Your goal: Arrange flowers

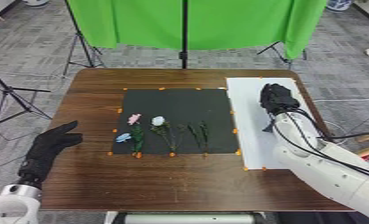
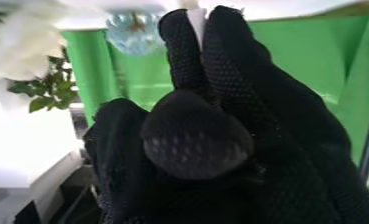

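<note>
A black mat (image 1: 185, 107) lies on the brown wooden table (image 1: 154, 185), with artificial flowers laid out on its near half. The pink flower (image 1: 134, 119) is left of the mat's middle, the white flower (image 1: 158, 121) just right of the pink one, and the blue flower (image 1: 124, 137) near the mat's near left corner. Leafy green stems (image 1: 137, 140) run toward the mat's near edge, and more dark green stems (image 1: 203, 135) lie right of the white flower. Small orange marks (image 1: 172, 154) dot the mat's border.

The left hand (image 1: 47, 147) is well left of the mat, at the table's edge — fingers extended and close together, thumb standing apart. To the mat's right lies a white sheet (image 1: 256, 150), with the right hand (image 1: 276, 97) above its far part. That hand's fingers appear to be clamped on something.

In the right wrist view, a pale blue bloom (image 2: 136, 32) is near the right hand — with blurred white petals (image 2: 25, 37) and green leaves (image 2: 52, 87) nearby. A green backdrop (image 1: 243, 25) hangs beyond the mat, past the table.
</note>
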### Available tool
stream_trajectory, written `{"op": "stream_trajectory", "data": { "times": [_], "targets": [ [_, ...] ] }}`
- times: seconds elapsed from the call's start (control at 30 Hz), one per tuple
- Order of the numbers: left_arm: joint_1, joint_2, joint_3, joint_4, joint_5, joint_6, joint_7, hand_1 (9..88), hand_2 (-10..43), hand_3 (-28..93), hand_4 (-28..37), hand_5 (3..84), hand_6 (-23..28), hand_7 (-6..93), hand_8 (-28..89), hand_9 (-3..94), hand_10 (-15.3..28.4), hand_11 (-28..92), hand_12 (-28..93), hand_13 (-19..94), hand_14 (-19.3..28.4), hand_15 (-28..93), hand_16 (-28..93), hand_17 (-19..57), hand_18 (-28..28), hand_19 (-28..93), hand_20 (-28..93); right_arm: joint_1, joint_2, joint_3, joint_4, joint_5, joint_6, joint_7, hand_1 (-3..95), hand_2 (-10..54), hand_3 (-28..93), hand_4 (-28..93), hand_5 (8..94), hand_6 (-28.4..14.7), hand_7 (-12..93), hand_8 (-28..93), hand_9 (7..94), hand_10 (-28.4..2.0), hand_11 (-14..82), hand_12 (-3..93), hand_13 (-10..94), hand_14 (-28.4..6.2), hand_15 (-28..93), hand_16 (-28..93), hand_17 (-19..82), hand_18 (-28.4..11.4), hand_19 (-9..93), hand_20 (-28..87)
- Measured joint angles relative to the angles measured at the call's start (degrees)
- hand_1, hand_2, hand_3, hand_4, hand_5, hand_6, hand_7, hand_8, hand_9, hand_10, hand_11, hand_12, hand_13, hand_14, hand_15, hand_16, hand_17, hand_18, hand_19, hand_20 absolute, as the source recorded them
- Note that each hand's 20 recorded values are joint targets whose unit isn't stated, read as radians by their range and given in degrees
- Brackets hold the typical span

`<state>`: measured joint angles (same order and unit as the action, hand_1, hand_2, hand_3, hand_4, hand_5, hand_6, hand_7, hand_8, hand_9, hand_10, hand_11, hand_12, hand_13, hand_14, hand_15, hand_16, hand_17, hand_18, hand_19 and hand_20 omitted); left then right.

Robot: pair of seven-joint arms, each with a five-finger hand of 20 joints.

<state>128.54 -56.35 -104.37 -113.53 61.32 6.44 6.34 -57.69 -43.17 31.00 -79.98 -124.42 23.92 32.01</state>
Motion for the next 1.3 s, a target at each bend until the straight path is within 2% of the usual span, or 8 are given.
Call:
{"op": "stream_trajectory", "data": {
  "times": [0.2, 0.37, 0.53, 0.67, 0.77, 1.03, 1.3],
  "targets": [
    [0.16, -0.13, -0.10, -0.05, 0.00, 0.01, 0.00, 22.8, 20.2, 65, -28.3, 43.1, 7.1, 8.1, -6, 49.2, 15.6, 19, 10, 42, 19.6, 18, -4, 11.2, 12.1, 11, 14, 1.93, 1.37, -3.75, -1.59, 0.03, 1.07, -1.28, 69.2, -9.5, 54, -18, 78.8, -2.1, 24, 10, 88.3, -10.6, 7.4, 37.5, 93, -0.4, 59, 35, 65, -12.7, 93, 53],
    [0.46, -0.14, -0.45, -0.20, 0.03, 0.04, -0.08, 22.8, 20.2, 65, -28.3, 43.1, 7.1, 8.1, -6, 49.2, 15.6, 19, 10, 42, 19.6, 18, -4, 11.1, 12.1, 11, 14, 3.31, 5.71, -3.77, -11.09, 1.77, -0.13, -3.83, 68.4, -9.5, 55, -19, 78.2, -1.6, 25, 9, 87.7, -10.1, 7.0, 37.7, 92, -0.2, 59, 36, 64, -12.6, 93, 54],
    [0.62, -0.13, -0.61, -0.33, 0.09, 0.04, -0.19, 22.7, 20.2, 65, -28.3, 43.1, 7.1, 8.1, -6, 49.2, 15.5, 19, 10, 42, 19.6, 18, -4, 11.1, 12.2, 11, 14, 12.71, 9.16, -10.17, -17.62, 6.08, -3.48, -12.43, 67.7, -9.5, 55, -19, 77.4, -1.2, 26, 9, 86.9, -9.2, 6.9, 38.0, 91, -0.1, 60, 36, 64, -12.4, 93, 54],
    [0.62, -0.05, -0.61, -0.36, 0.11, 0.04, -0.22, 22.8, 20.2, 65, -28.3, 43.1, 7.1, 8.1, -6, 49.1, 15.5, 19, 10, 42, 19.6, 18, -4, 11.1, 12.2, 11, 14, 20.37, 8.94, -13.48, -20.64, 11.87, -9.46, -19.23, 67.0, -9.5, 56, -19, 76.5, -0.5, 27, 8, 86.5, -8.8, 6.6, 38.0, 91, 0.0, 60, 36, 63, -12.3, 93, 55],
    [0.55, -0.02, -0.48, -0.36, 0.13, 0.01, -0.23, 22.6, 20.2, 65, -28.3, 43.1, 7.2, 8.1, -6, 49.1, 15.5, 19, 10, 42, 19.6, 18, -4, 11.1, 12.2, 11, 14, 24.46, 7.24, -14.85, -21.18, 15.97, -13.07, -22.51, 66.6, -9.5, 57, -20, 76.0, -0.2, 28, 8, 86.4, -8.6, 6.5, 37.9, 90, 0.0, 61, 36, 63, -12.2, 93, 56],
    [-0.02, 0.15, 0.09, -0.20, 0.37, -0.18, -0.43, 22.7, 20.1, 65, -28.3, 43.1, 7.0, 8.1, -6, 49.1, 15.5, 19, 10, 42, 19.6, 18, -4, 11.0, 12.3, 11, 14, 30.17, -0.11, -21.04, -19.42, 12.99, -16.74, -29.89, 65.3, -9.5, 58, -19, 74.4, 0.7, 30, 6, 85.8, -8.3, 6.3, 37.7, 90, -0.1, 62, 36, 62, -12.4, 93, 57],
    [-0.94, 0.44, 0.51, 0.13, 0.38, -0.87, -0.78, 22.8, 20.1, 65, -28.3, 43.1, 7.0, 8.1, -6, 49.0, 15.5, 19, 10, 42, 19.6, 18, -4, 11.0, 12.2, 11, 14, 29.43, -6.00, -24.52, -16.92, 11.41, -17.11, -30.37, 64.8, -9.5, 58, -19, 73.6, 1.0, 31, 5, 85.6, -8.3, 6.2, 37.5, 89, -0.1, 62, 36, 62, -12.5, 93, 57]
  ]
}}
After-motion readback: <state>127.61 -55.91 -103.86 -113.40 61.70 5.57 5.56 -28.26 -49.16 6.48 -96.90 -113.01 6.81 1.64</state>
